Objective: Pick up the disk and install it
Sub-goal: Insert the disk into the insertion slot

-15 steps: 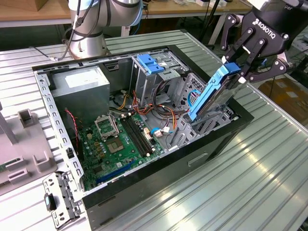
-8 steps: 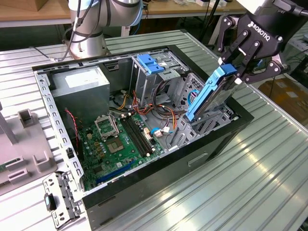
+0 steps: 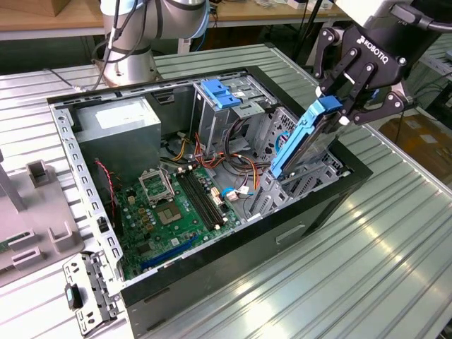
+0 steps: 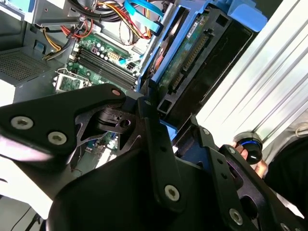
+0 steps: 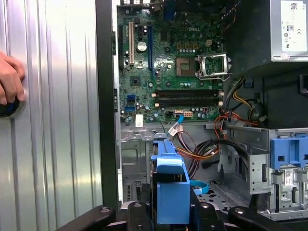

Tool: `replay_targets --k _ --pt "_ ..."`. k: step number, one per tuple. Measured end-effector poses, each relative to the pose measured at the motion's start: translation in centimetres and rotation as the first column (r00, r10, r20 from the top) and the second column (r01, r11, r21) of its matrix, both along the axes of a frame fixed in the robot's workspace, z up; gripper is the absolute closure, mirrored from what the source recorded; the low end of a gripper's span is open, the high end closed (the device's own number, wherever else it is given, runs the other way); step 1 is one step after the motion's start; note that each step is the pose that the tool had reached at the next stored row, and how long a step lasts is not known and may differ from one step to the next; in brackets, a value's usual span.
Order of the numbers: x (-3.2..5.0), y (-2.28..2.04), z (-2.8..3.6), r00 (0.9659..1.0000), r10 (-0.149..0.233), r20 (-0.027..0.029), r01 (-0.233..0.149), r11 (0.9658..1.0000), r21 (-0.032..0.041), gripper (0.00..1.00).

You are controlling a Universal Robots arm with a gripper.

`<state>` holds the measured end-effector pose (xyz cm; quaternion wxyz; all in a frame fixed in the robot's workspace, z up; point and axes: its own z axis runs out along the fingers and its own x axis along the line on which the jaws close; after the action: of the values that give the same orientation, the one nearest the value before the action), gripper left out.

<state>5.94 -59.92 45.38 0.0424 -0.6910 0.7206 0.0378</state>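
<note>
I have the disk [image 3: 308, 138] standing tilted in the open computer case [image 3: 212, 272], at the corner on the exterior view's right. Its lower end is down among the metal of a drive bay [image 3: 321, 173], and I cannot tell how deep it sits. The gripper [image 3: 344, 99] is clamped on the upper end, gripping the blue rails [image 3: 300, 134]. The label face is turned away from me. In the second wrist view I see the disk [image 4: 190, 55] from its green circuit board and connector side. In the first wrist view it is end-on, with the motherboard [image 5: 168, 67] beyond it. There a person's hand [image 5: 9, 79], partly cut off, rests on a round black knob [image 5: 7, 108] on the ribbed table [image 5: 53, 144].
</note>
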Motion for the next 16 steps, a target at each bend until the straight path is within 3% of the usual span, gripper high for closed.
replay_targets --k 5,10,16 --pt "0.01 0.13 -0.39 1.0000 0.002 0.0000 -0.002 1.0000 -0.0005 0.63" --pt "0.13 0.14 -0.67 1.0000 0.005 0.0000 -0.005 1.0000 -0.0062 0.63" --pt "0.19 0.14 -1.62 0.9999 0.012 -0.0001 -0.012 0.9999 -0.0093 0.63"
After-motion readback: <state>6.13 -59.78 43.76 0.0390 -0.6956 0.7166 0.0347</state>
